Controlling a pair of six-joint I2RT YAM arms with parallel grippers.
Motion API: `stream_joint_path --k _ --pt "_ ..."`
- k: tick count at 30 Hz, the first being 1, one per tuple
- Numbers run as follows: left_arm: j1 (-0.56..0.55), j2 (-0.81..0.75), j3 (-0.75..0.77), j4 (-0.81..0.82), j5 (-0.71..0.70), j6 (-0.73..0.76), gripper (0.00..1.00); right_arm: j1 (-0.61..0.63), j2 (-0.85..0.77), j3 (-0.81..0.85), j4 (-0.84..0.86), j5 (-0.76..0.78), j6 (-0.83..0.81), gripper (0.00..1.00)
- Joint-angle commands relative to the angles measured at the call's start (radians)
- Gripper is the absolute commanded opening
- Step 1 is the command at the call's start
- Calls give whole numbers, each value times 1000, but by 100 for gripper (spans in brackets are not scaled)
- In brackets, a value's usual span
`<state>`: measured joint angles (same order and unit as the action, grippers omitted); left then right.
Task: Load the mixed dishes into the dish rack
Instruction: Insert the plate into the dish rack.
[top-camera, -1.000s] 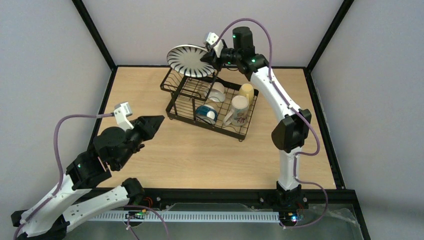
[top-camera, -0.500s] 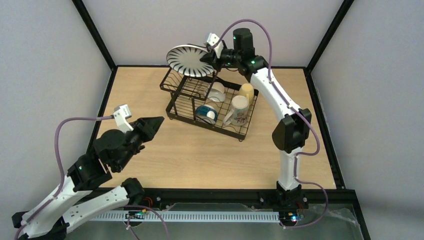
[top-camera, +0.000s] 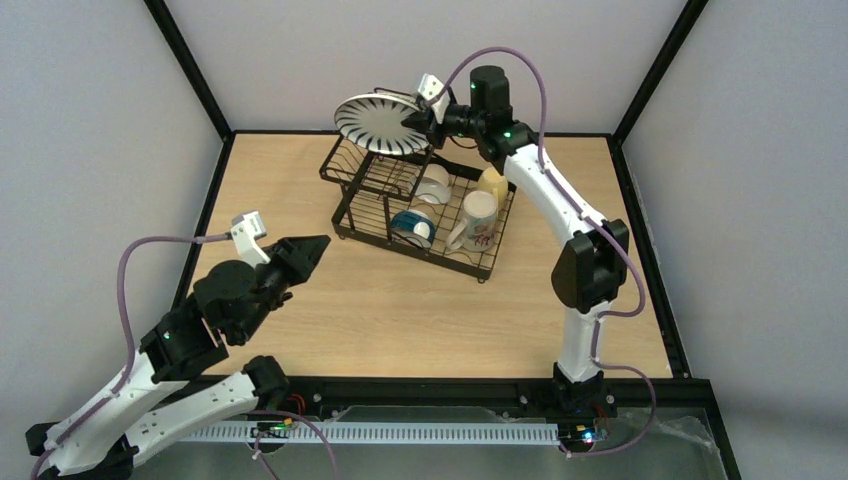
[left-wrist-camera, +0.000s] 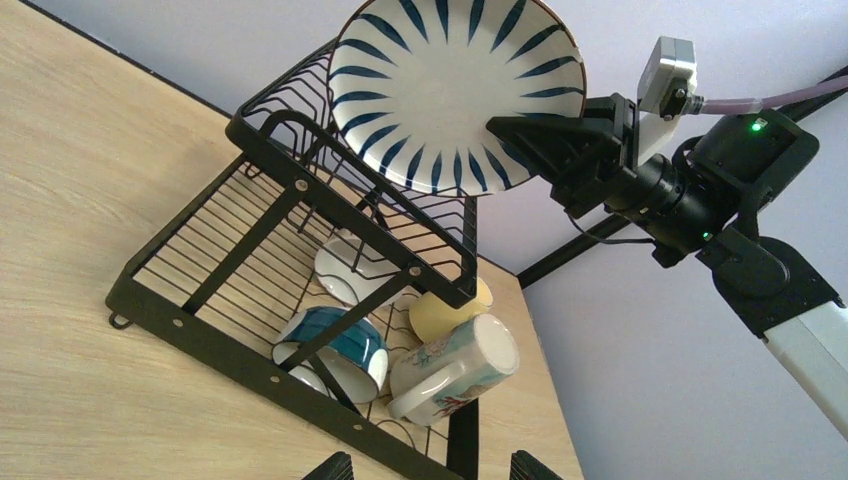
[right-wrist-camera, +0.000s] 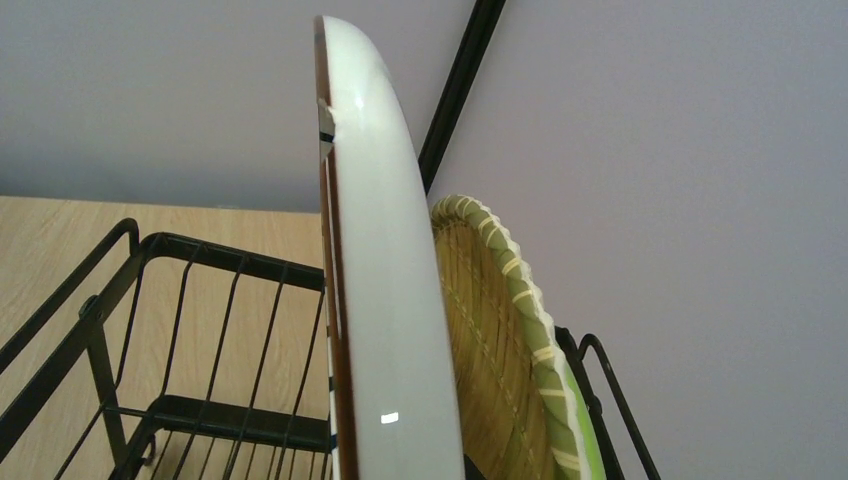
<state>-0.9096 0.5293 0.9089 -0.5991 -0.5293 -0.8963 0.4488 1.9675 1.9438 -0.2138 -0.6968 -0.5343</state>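
Note:
My right gripper (top-camera: 413, 119) is shut on the rim of the plate (top-camera: 377, 122), whose striped top faces the camera. It holds the plate tilted over the raised tier of the black dish rack (top-camera: 352, 170). In the right wrist view the plate (right-wrist-camera: 385, 300) is edge-on, with a straw-coloured, green-rimmed face to its right. On the rack's lower tray lie the white bowl (top-camera: 434, 183), the blue bowl (top-camera: 412, 227), the yellow mug (top-camera: 492, 181) and the cream mug (top-camera: 478, 221). My left gripper (top-camera: 306, 254) hangs open and empty to the left of the rack, pointing at it; its fingertips (left-wrist-camera: 334, 468) show low in the left wrist view.
Black frame posts (top-camera: 188, 62) and grey walls close in the wooden table (top-camera: 400, 310). The rack (left-wrist-camera: 300, 375) stands at the back centre. Bare wood lies in front of it and on both sides.
The right wrist has shifted slightly with the plate still gripped, and the plate's tilt has changed a little. The left arm has drifted slightly; its gripper stays open.

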Motion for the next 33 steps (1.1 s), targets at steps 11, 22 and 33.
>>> stream_joint_path --k 11,22,33 --pt "-5 -13 -36 21 -21 -37 90 13 -35 -180 137 -13 -1 0" --pt "-5 -11 -33 10 -26 -48 90 16 -44 -203 148 -55 27 0" --pt "-5 -22 -44 -6 -42 -46 90 23 -70 -238 145 -53 25 0"
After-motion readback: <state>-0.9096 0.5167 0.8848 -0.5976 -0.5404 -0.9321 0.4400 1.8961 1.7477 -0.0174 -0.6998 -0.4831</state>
